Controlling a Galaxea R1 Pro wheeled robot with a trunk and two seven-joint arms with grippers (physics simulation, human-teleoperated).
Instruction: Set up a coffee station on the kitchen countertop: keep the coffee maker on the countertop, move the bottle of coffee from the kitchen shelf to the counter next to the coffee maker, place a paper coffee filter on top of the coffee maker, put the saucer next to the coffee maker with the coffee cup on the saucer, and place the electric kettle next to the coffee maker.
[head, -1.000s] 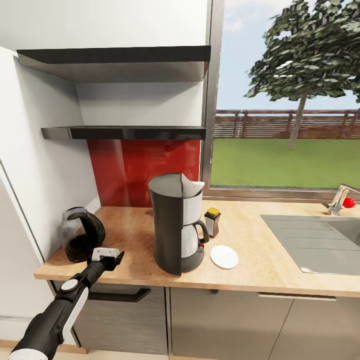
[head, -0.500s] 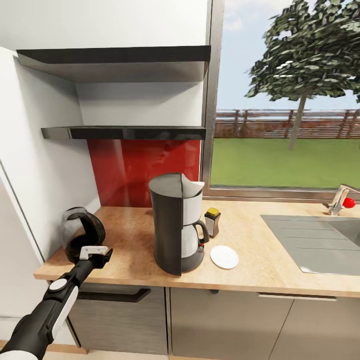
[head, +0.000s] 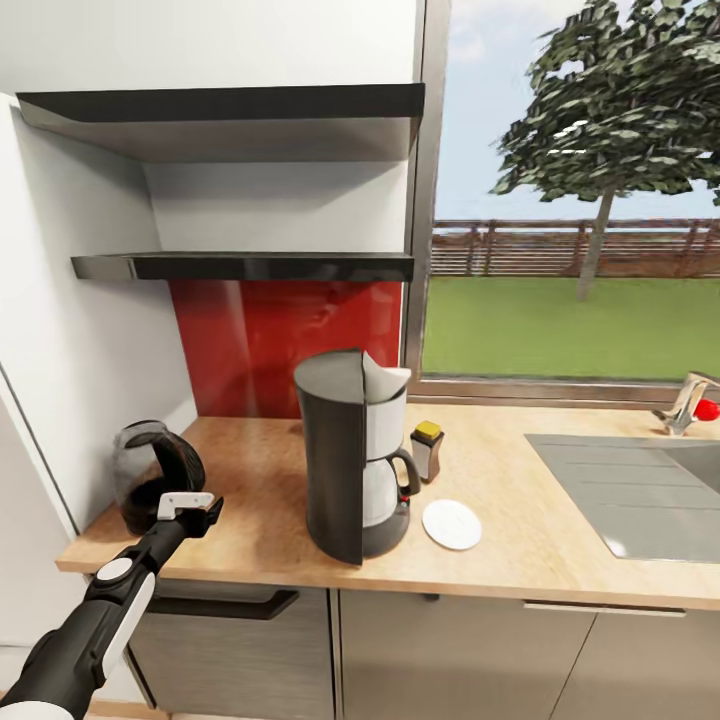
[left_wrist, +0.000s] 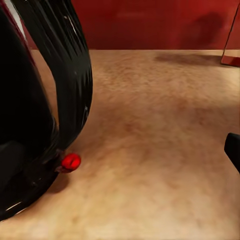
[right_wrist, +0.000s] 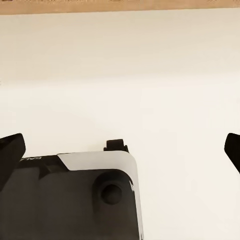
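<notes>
Left gripper drawn back beside the electric kettle

Over the last second the left gripper (head: 190, 508) has been pulled back toward the electric kettle (head: 150, 475), which stands at the kitchen countertop's (head: 520, 540) far-left end, well apart from the coffee maker (head: 350, 450). Its fingers are spread wide and empty, the right gripper's (right_wrist: 120, 152) likewise; a grasp of the kettle appears imminent.

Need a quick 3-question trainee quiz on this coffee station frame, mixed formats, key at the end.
1. True or false: the bottle of coffee is on the kitchen shelf.
2. What lies on the kitchen countertop just right of the coffee maker? A) saucer B) sponge C) spoon
3. Fill in: the left gripper is beside the electric ____.

Key:
1. False; it stands on the countertop beside the coffee maker.
2. A, the saucer, with no cup on it.
3. kettle; the electric kettle is at the counter's left end.
</notes>
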